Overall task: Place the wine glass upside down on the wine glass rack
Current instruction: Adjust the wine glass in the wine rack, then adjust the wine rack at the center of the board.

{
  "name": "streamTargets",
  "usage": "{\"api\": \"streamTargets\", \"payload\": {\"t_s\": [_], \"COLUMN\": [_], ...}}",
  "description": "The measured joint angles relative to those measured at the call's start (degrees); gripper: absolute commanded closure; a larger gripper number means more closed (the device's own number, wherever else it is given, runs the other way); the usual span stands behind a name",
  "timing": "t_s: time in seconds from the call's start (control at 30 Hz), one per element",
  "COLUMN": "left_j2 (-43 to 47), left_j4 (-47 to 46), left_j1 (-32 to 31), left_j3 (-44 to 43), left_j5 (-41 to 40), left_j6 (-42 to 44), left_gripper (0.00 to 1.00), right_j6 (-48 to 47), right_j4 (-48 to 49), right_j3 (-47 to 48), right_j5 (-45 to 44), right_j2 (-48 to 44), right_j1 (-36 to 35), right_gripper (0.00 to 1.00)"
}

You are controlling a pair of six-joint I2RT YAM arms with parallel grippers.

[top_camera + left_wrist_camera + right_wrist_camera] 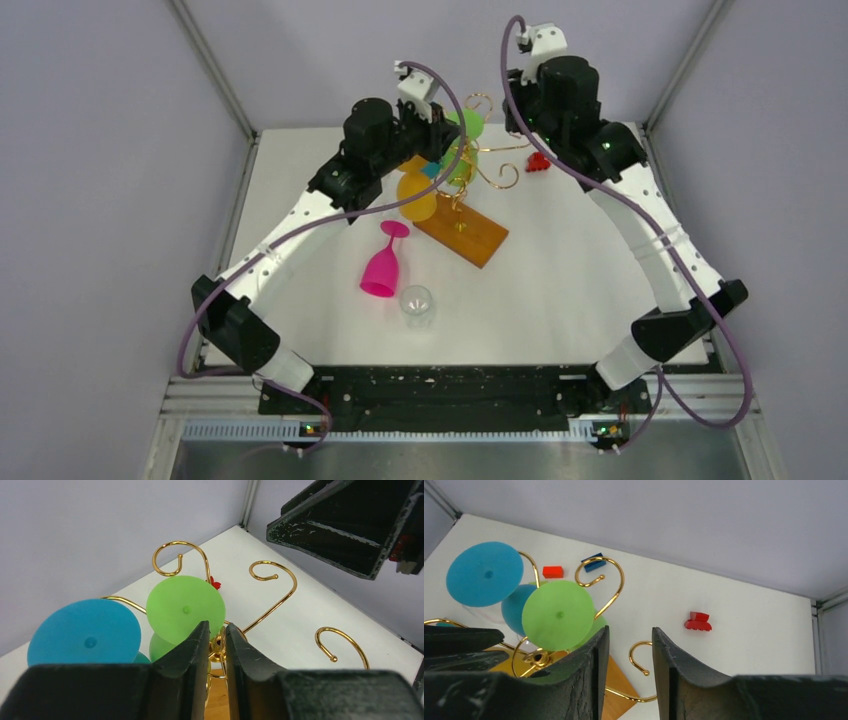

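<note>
1. On the white tabletop (pixel 580 300) stands a gold wire rack (pixel 497 172), its curled arms rising from a flat orange-brown wooden base (pixel 478 238).
2. A green glass (pixel 185 607) hangs upside down in the rack, with its round foot on top among the curls.
3. A blue glass (pixel 85 637) hangs foot-up just left of the green one on the rack.
4. A yellow glass (pixel 416 196) hangs at the rack's left side, its bowl low by the base.
5. The left tool (pixel 216 626) is at the rack's top, beside the green foot. Its fingers are only a narrow slit apart, nothing is plainly gripped, and a gold part of the rack shows through the slit.
6. The right tool (pixel 630 632) hovers above the rack's right side. Its fingers are moderately apart and hold nothing.
7. A pink glass (pixel 383 262) lies on its side on the tabletop, nearer the arms' bases than the rack.
8. A clear glass (pixel 416 303) sits just beyond the pink one, farther from the rack.
9. A red block (pixel 538 161) lies to the right of the rack.
</note>
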State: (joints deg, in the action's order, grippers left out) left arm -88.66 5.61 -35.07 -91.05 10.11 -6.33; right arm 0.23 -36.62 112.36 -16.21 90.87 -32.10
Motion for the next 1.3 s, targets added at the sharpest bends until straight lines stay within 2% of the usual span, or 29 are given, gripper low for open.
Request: {"api": "streamTargets", "payload": {"t_s": [0.2,0.33,0.67,0.87,1.0,1.2,1.3], "left_j2": [0.00,-1.31,-3.61,-6.43,-7.28,-7.65,-7.65], "left_j4": [-0.26,4.74,11.76,14.86,14.99,14.53,14.51], "left_j1": [0.00,0.00,0.00,0.00,0.00,0.00,-0.13], "left_j3": [-0.87,-5.70,-8.79,-9.94,-10.49,-10.99,-10.99], "left_j5": [2.84,5.40,6.40,5.25,5.01,4.28,4.52], "left_j6": [0.74,2.14,5.62,7.98,8.26,8.74,8.81], "left_gripper": [0.59,0.55,0.48,0.47,0.54,0.75,0.82], "right_j6": [4.94,7.26,9.07,9.49,9.88,10.08,10.08], "right_j4": [1.16,1.05,1.29,1.75,1.95,2.60,2.75], "right_j3": [-5.79,-9.29,-12.63,-13.40,-14.14,-15.32,-15.69], "right_j5": [6.80,11.10,17.88,19.39,20.33,21.11,21.57], "right_j2": [-2.82,-3.15,-4.68,-5.79,-6.16,-6.67,-6.82], "right_j1": [8.59,13.51,14.95,15.56,15.91,16.17,16.17], "right_gripper": [0.53,0.52,0.48,0.48,0.49,0.50,0.50]}}
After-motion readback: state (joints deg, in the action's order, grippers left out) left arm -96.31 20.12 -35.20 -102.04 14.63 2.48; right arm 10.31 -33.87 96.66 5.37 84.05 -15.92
